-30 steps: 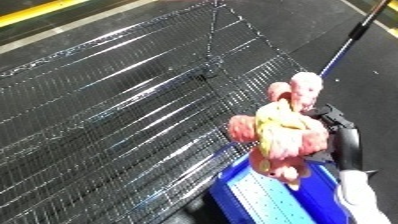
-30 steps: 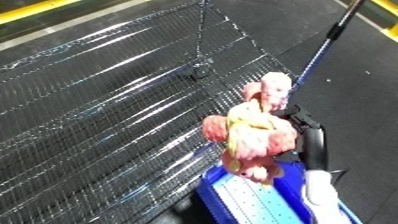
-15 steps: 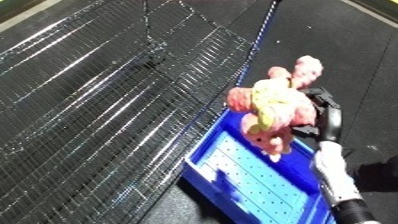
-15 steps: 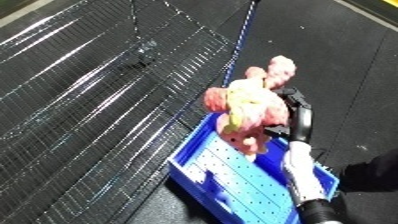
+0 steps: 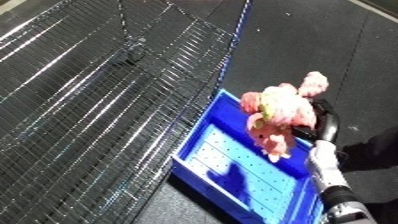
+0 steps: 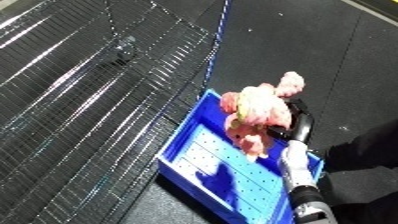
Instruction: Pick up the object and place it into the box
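One right hand (image 5: 316,119), black fingers curled round pink-and-yellow plush toy (image 5: 277,114); long axis steep, lower end over blue perforated plastic bin (image 5: 233,161).

You are looking at a dim scene with a dark floor (image 5: 293,45), where bright white glare streaks run along the silver wire mesh panel (image 5: 89,100) at the left. The pink and yellow plush toy (image 5: 280,112) is softly blurred at its edges, and it throws a dark shadow onto the dotted bottom of the blue plastic bin (image 5: 233,176). Both views are tilted and slightly smeared.
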Controlling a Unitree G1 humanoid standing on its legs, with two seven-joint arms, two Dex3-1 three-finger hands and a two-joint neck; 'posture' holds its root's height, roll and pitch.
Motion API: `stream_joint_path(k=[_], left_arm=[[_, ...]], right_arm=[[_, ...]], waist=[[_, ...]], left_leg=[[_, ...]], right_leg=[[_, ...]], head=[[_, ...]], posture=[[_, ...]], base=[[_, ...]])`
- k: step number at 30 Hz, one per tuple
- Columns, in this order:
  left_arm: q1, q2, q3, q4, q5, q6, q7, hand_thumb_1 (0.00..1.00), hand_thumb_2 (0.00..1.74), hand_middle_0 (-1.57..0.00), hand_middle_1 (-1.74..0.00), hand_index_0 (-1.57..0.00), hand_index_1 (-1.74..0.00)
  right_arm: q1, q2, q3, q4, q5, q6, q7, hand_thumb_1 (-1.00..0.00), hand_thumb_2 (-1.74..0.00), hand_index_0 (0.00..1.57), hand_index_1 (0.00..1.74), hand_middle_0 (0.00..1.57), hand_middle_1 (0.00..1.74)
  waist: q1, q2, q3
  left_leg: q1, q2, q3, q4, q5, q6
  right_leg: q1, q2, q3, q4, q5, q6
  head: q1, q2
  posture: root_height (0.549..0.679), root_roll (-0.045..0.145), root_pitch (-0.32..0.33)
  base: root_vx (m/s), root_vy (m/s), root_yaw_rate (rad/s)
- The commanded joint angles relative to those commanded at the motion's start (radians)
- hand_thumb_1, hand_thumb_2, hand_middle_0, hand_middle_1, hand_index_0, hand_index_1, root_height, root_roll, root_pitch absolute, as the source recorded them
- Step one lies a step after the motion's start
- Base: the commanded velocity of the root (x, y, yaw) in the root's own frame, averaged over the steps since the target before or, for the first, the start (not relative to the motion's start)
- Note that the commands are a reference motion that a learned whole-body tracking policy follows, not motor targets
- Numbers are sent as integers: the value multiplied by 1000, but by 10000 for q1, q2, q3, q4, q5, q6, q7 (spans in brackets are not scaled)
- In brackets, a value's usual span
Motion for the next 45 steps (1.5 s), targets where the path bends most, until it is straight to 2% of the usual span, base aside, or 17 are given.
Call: stream_joint_path(k=[4, 12, 17, 27, 34, 45], left_arm=[[-16, 66, -15, -16, 60, -10, -31, 1000, 1740, -1570, -1740, -1570, -1740], [35, 142, 3, -85, 150, 6, -139, 1000, 1740, -1570, -1740, -1570, -1740], [80, 173, 26, -101, 139, 16, -124, 1000, 1740, -1570, -1740, -1570, -1740], [130, 143, 88, -123, 134, 47, -141, 1000, 1740, -1570, -1740, -1570, -1740], [223, -40, 262, -71, 84, 88, -14, 1000, 1740, -1570, -1740, -1570, -1740], [616, -353, 595, -112, 15, 307, 87, 1000, 1740, -1570, -1740, -1570, -1740]], right_arm=[[34, -38, -98, 444, 251, 3, 61, -400, -696, 628, 696, 628, 696], [196, 44, -67, 677, 300, 4, 272, 0, 0, 0, 0, 0, 0], [235, 91, 146, 727, 191, 98, 360, 0, 0, 0, 0, 0, 0], [56, 290, 637, 488, 183, 170, 625, 0, 0, 0, 0, 0, 0], [-30, 772, 1585, -1307, -484, 186, 851, 0, 0, 0, 0, 0, 0], [76, 1568, 2422, -4136, -1082, 286, 1242, 0, 0, 0, 0, 0, 0]], waist=[[20, 27, -40], [45, 37, -70], [108, -3, -102], [269, -65, -128], [384, -163, -112], [738, -406, -105]], left_leg=[[26, -6, 9, -70, 25, -4], [88, -19, 13, -206, 92, 3], [119, -8, 19, -270, 120, 5], [134, -30, -21, -339, 168, 16], [144, -23, -54, -388, 187, 43], [105, 1, -136, -335, 193, 85]], right_leg=[[68, -20, -37, -101, -18, 5], [166, -27, -85, -243, -44, 13], [232, -21, -120, -300, -53, 26], [303, -28, -181, -355, -56, 29], [338, -14, -220, -323, -87, 49], [371, 23, -302, -216, -141, 59]], head=[[-1, 23], [250, 141], [708, 250], [418, 177], [160, 124], [-701, 144]], posture=[[643, 98, -174], [645, 98, -172], [645, 97, -171], [646, 96, -172], [646, 91, -173], [644, 85, -177]], base=[[7, -8, 11], [5, -1, 15], [8, -4, 16], [5, 2, 20], [8, 2, 27], [-4, -5, 41]])
